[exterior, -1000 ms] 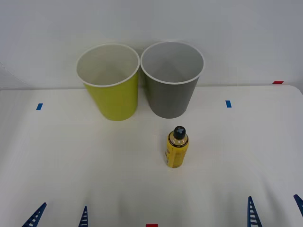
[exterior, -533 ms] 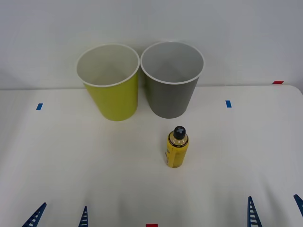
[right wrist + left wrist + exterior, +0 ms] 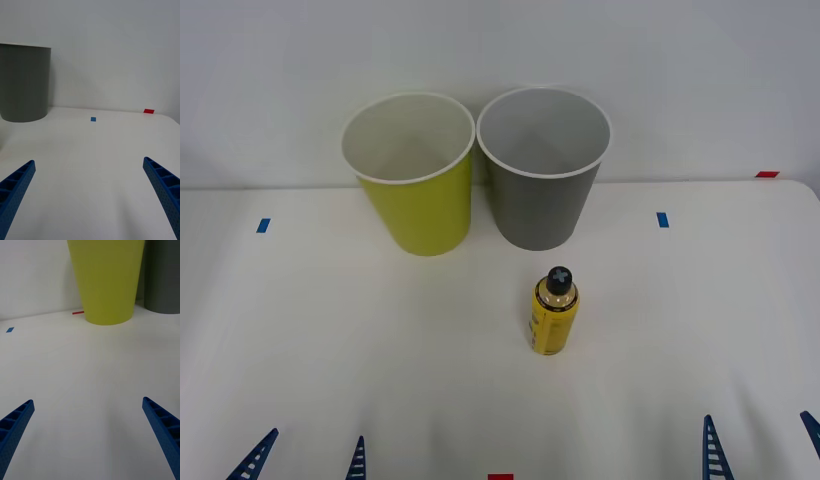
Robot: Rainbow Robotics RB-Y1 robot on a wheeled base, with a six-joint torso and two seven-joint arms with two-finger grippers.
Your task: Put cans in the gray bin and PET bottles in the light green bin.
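PET bottle (image 3: 554, 312) before gray bin (image 3: 542, 180) (apparently apart).

blue ribbed tapered fingers (image 3: 161, 187), both hands

**Two bins and one bottle on the white table**

At the far edge you see the round, tapered yellow-green plastic bin (image 3: 420, 195) with a white rim and whitish inside, upright and open at the top. Touching it at the rim on its right stands the round, tapered gray plastic bin (image 3: 542, 190) with a thin pale rim and light gray inside, also upright. Nearer to you, just in front of the gray bin and apart from it, stands the small yellow-labelled bottle (image 3: 554, 313) with dark print, upright, its black screw cap on.
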